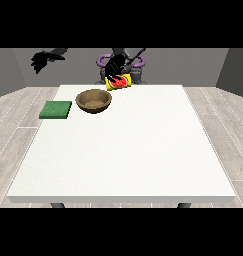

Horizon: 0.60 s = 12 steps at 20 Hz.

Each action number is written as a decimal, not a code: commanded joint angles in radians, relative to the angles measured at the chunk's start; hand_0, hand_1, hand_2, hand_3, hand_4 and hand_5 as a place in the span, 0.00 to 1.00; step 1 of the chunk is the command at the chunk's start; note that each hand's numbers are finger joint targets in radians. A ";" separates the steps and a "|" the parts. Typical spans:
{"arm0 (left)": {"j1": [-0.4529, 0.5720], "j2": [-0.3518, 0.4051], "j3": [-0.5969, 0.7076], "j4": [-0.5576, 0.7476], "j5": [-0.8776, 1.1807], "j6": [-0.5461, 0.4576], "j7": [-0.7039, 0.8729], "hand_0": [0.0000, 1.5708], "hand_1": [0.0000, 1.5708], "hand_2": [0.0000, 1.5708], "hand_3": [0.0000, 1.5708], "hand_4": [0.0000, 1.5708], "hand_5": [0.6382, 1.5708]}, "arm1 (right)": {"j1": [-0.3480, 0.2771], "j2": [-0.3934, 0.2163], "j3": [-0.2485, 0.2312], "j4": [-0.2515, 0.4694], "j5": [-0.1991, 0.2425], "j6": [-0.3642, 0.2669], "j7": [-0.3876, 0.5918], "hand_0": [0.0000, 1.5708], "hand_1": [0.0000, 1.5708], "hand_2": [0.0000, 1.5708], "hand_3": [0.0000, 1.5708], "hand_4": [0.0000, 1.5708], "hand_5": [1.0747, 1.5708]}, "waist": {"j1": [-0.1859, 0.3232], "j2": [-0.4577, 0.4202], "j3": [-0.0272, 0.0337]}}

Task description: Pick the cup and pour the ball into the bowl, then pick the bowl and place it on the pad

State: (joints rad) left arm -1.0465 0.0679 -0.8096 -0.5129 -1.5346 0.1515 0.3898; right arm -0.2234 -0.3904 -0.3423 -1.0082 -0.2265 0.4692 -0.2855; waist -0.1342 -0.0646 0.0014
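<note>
A large white worktop (123,150) fills the middle of the frame, its surface plain and unmarked, its far edge near the robot at the upper centre. Two dark legs show under its near edge. Around it lies a floor (13,115) of pale grey wood-look planks, and behind stand flat grey walls (193,65).

On the upper left part of the worktop sits a brown wooden bowl (94,100), upright. Left of it, near the worktop's left edge, lies a flat green pad (56,109), apart from the bowl.

Just above and right of the bowl, the robot hand at the view's right (115,66) is curled round a cup (119,82) patterned in yellow, red and green. The cup is lifted and tilted on its side near the bowl's far rim. No writing can be read on it, and the ball cannot be made out.

The robot hand at the view's left (42,60) hangs in the upper left of the frame, off the worktop; whether its fingers are spread or clenched cannot be told.
</note>
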 commanded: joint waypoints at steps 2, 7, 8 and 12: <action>-0.026 -0.039 -0.067 -0.018 -0.102 -0.105 -0.035 0.92 0.92 1.00 1.00 0.97 0.53 | 0.019 -0.025 -0.028 0.044 0.004 0.003 -0.045 0.00 0.00 0.00 0.00 0.00 1.00 | 0.039 -0.011 -0.0004; 0.027 -0.041 -0.022 -0.062 -0.127 -0.120 -0.069 0.92 0.92 1.00 1.00 0.98 0.53 | 0.043 0.018 0.002 0.021 -0.016 0.001 0.046 0.00 0.00 0.00 0.00 0.00 0.99 | 0.046 -0.051 -0.0012; 0.031 0.028 0.052 -0.099 -0.042 -0.032 -0.108 0.92 0.92 1.00 1.00 0.98 0.53 | 0.064 0.005 -0.012 0.031 0.000 -0.022 0.027 0.00 0.00 0.00 0.00 0.00 0.99 | 0.084 -0.070 -0.0014; 0.126 0.025 0.396 -0.176 0.290 0.158 0.019 0.83 0.83 1.00 1.00 1.00 0.59 | 0.099 -0.018 -0.034 0.013 -0.027 0.012 0.023 0.00 0.00 0.00 0.00 0.00 0.99 | 0.092 -0.039 -0.0124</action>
State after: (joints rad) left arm -0.9911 0.0807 -0.6056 -0.6238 -1.4265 0.1935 0.3692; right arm -0.1589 -0.3831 -0.3557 -0.9976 -0.2404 0.4624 -0.2605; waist -0.0726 -0.1032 -0.0053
